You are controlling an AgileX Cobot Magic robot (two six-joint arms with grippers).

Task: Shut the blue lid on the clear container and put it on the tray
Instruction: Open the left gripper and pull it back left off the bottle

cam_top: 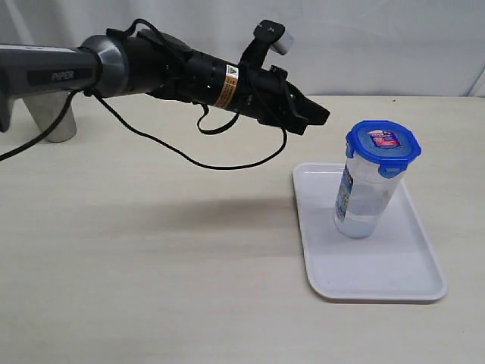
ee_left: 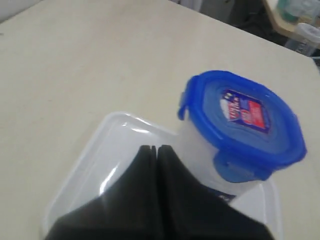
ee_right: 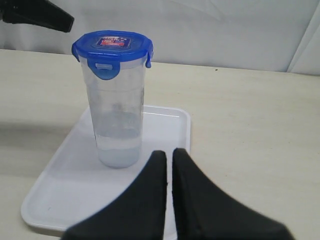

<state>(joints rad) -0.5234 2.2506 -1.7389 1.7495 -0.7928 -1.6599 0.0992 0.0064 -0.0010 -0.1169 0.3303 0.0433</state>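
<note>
The clear container [cam_top: 364, 201] stands upright on the white tray [cam_top: 394, 269], with the blue lid [cam_top: 383, 142] sitting on its mouth. The lid [ee_left: 245, 120] and the tray [ee_left: 110, 145] also show in the left wrist view. My left gripper [cam_top: 324, 116] hangs in the air to the left of the lid, apart from it, its jaws pressed together and empty [ee_left: 156, 148]. In the right wrist view the container [ee_right: 116, 115] and lid [ee_right: 112, 46] stand on the tray [ee_right: 65, 195]. My right gripper [ee_right: 168, 152] is shut and empty, well above the table; it is outside the exterior view.
A grey steel cup [cam_top: 53, 121] stands at the back left, behind the left arm [cam_top: 151, 68]. A black cable [cam_top: 189, 159] droops under that arm. The beige table [cam_top: 151, 265] stretches left of the tray.
</note>
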